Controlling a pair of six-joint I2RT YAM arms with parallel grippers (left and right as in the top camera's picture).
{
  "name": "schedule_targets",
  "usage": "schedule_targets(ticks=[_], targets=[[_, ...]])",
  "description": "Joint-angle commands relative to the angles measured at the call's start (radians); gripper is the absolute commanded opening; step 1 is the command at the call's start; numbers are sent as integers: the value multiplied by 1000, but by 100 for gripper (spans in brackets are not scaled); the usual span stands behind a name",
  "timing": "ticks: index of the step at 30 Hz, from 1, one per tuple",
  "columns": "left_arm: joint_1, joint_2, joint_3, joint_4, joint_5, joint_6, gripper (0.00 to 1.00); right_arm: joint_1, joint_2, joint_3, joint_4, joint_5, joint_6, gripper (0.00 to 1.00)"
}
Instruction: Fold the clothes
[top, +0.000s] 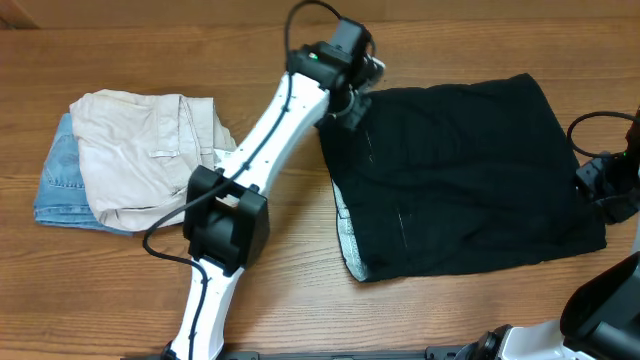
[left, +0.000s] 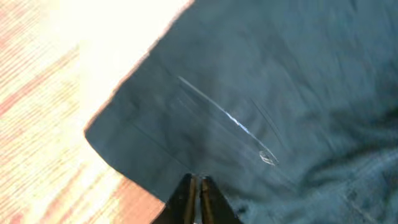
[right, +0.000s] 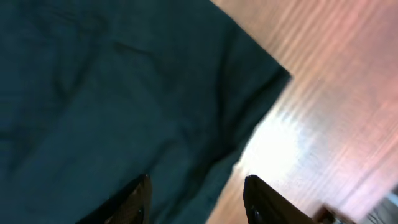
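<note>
**mk:** Top-down cam first: where's the cloth sitting?

**jo:** The black garment (top: 465, 180) is spread flat on the right half of the wooden table (top: 300, 285). There's a pale strip (top: 348, 245) peeking out along its lower left edge. The left arm stretches diagonally across the table, and the left gripper (top: 352, 100) is right at the garment's upper left corner. The right gripper (top: 603, 187) sits at the garment's right-hand edge. Way off to the left, well apart from all that, a beige garment (top: 150, 150) lies on top of a blue denim piece (top: 60, 185).

**mk:** And the left wrist cam?

**jo:** Kinda blurry tbh. The left fingers (left: 186, 196) are clenched together over the black cloth. One corner of the cloth shows against the wood on the left. Can't tell if any fabric is actually pinched between them.

**mk:** Right wrist?

**jo:** The right fingers (right: 138, 199) are spread wide apart, gripping nothing. They hover over the garment's edge near a corner, with bare wood off to the right.
</note>
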Motion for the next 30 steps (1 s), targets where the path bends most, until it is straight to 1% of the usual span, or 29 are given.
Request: schedule_targets(ticks=[1, 4, 7, 9, 11, 14, 16, 19, 23, 26, 28, 30], targets=[[11, 89, -13, 39, 59, 14, 4, -4, -2, 2, 32, -108, -26, 51], [10, 148, -13, 28, 95, 67, 4, -4, -2, 2, 61, -159, -30, 51], [10, 189, -13, 29, 101, 86, 4, -4, -2, 2, 83, -201, -30, 51], [12, 209, -13, 31, 85, 89, 4, -3, -2, 2, 103, -262, -77, 51], [18, 224, -13, 56, -15, 67, 4, -2, -2, 2, 120, -323, -121, 51], [42, 244, -13, 140, -230, -61, 4, 5, -2, 2, 131, -358, -135, 52], [68, 251, -13, 204, -284, -97, 4, 14, -2, 2, 138, -360, -135, 52], [121, 251, -10, 286, -273, -134, 4, 31, -2, 2, 150, -362, -135, 51], [178, 251, 50, 313, -168, -132, 4, 58, -2, 2, 165, -361, -134, 51], [201, 251, 117, 303, -90, -132, 4, 74, -2, 2, 173, -360, -134, 51], [206, 251, 170, 275, -80, -123, 5, 82, -2, 2, 173, -360, -134, 52], [206, 251, 241, 203, -63, -107, 13, 85, -2, 2, 172, -360, -135, 52]])
